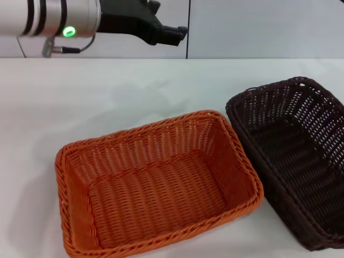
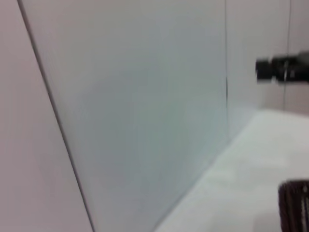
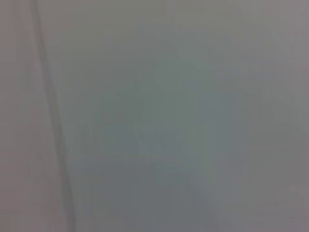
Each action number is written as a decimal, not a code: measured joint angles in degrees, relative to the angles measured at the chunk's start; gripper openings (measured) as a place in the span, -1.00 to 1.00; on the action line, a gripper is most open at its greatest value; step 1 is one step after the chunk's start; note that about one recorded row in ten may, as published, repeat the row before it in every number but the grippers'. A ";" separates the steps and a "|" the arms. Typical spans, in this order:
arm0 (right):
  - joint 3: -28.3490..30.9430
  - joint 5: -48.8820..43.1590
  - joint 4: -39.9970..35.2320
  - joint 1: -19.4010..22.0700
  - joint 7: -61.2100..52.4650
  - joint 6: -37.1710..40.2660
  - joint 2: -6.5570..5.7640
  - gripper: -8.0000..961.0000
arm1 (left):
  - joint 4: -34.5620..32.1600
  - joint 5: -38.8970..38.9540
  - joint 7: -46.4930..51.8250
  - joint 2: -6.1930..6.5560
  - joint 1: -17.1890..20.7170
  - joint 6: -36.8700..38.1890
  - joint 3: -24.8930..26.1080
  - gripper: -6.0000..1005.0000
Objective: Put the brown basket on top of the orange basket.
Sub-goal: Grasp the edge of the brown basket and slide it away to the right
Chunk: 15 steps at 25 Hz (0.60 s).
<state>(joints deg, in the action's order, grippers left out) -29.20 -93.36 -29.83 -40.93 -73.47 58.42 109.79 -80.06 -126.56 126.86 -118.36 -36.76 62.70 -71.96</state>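
- Left gripper (image 1: 174, 33): raised high over the bench's far edge, left of centre, arm lying roughly level and pointing toward the right. Holding nothing. Its fingers are spread, though they read as one dark mass.
- Looks like a standby pose, well apart from both baskets, nothing reached for yet.
- Right gripper: not visible in the head view; its wrist camera shows only a blank grey surface. Probably the dark blurred object at the edge of the left wrist view, but can't confirm.
- Orange basket (image 1: 156, 188): sits flat on the white bench (image 1: 107, 97) near the front edge, centre-left, mouth up and empty. Rectangular, sloping woven sides, braided rim, ribbed weave floor. Open top is a ready seat for the stack.
- Brown basket (image 1: 301, 166): toward the bench's right edge, just beside the orange one, rims close or touching at the near corners; can't tell which. Same shape and weave, near-black. It sits flat, turned at an angle, part cut off by the frame.
- Judgement: stacking not started. Wicker rims are stiff but open-weave, so a rim pinch should hold; sloping sides likely mean the brown nests partway in.
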 joint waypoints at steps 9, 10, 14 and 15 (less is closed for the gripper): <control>-7.80 -30.74 -17.93 -3.52 -8.24 5.07 -2.92 0.13 | 1.36 14.48 -11.32 0.02 9.00 -19.72 -10.27 0.65; -7.80 -30.74 -17.93 -3.52 -8.24 5.07 -2.92 0.13 | 1.79 14.57 -11.35 0.03 9.11 -20.77 -10.77 0.65; -7.82 -46.66 -23.73 -6.21 -10.53 21.53 -3.21 0.13 | 3.76 15.35 -11.41 -0.06 8.80 -22.71 -11.23 0.65; -7.82 -46.66 -23.73 -6.21 -10.53 21.53 -3.21 0.13 | 3.76 15.35 -11.41 -0.06 8.80 -22.71 -11.23 0.65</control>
<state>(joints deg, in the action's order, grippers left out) -37.02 -140.02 -53.57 -47.14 -84.00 79.94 106.58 -76.30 -111.21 115.45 -118.41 -27.96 39.99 -83.19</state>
